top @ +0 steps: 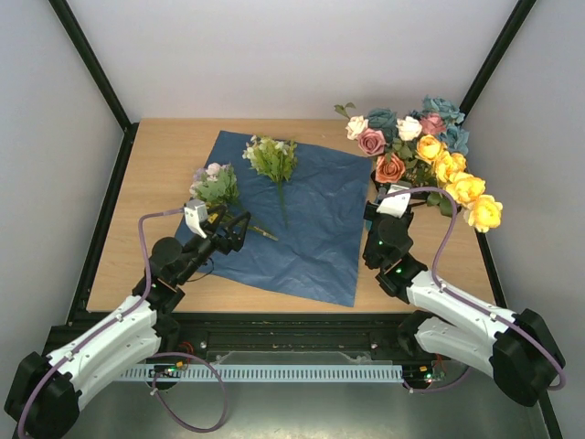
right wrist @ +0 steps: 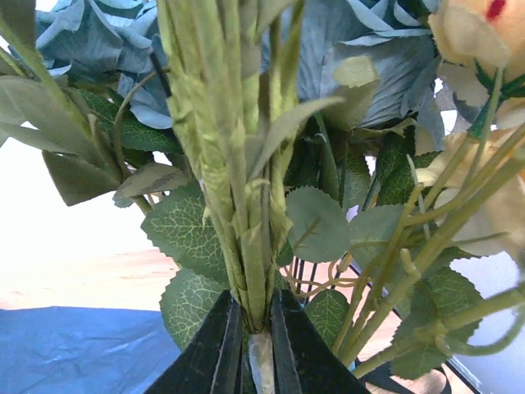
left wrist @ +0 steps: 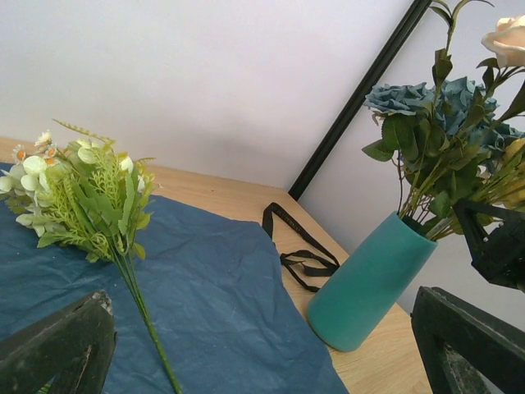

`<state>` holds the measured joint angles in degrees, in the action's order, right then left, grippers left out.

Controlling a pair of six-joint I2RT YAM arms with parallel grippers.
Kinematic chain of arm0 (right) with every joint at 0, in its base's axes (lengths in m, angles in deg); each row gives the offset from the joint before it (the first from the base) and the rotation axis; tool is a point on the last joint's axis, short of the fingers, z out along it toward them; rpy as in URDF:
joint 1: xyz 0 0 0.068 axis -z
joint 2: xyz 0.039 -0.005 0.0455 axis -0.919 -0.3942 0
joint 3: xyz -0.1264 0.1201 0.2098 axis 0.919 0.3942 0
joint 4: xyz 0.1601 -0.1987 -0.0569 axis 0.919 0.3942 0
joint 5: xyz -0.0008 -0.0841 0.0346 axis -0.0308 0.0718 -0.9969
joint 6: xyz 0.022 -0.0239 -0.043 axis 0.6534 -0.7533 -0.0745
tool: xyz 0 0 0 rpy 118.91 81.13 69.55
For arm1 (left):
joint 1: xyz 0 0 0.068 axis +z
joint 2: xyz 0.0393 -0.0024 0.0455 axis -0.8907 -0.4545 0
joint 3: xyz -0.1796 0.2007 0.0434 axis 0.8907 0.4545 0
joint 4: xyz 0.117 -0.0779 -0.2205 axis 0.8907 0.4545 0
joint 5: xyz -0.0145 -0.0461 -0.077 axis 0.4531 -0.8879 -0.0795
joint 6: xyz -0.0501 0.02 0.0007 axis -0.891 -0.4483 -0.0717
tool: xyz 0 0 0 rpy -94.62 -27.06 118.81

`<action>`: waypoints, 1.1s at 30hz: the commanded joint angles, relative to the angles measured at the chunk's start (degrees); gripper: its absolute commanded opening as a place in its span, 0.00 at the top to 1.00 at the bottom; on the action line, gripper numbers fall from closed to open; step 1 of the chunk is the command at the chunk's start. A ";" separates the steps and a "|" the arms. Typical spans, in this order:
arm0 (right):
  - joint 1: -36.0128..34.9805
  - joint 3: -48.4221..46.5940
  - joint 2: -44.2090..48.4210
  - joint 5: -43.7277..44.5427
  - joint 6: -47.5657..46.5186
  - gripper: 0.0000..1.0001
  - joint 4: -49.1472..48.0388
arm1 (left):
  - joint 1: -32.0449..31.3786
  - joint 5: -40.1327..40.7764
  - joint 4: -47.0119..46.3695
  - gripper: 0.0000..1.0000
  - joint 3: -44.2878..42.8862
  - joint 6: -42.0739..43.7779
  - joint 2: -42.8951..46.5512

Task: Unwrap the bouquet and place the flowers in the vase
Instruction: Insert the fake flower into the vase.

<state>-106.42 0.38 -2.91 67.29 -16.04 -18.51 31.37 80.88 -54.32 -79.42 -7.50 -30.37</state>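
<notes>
Two sprigs (top: 272, 160) lie on the paper (top: 320, 229)
Right claw (right wrist: 256, 349) pinches green stems (right wrist: 238, 205) among the flowers (top: 430, 151) in the vase (left wrist: 369, 279), right of the paper; left claw (top: 239, 229) hangs spread over the paper.

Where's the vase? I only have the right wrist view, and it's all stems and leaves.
Observer: The teal vase stands on bare table just past the right edge of the blue paper. Most of the flowers are already in it.
Operator: Anything left on the paper?
Observer: Two sprigs. A pale-green sprig lies near the top, and a smaller sprig sits at the left edge.
Operator: Left gripper?
Observer: The left gripper is open and empty, over the paper beside the smaller sprig.
</notes>
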 commanded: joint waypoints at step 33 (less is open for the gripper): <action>0.44 -6.46 20.14 -28.79 34.17 0.01 37.13 | -0.28 3.37 -3.89 0.00 -0.64 -1.74 -7.29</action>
<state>-106.16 -5.37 14.82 46.90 14.04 13.64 31.37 81.25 -56.00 -79.42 -8.13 -35.39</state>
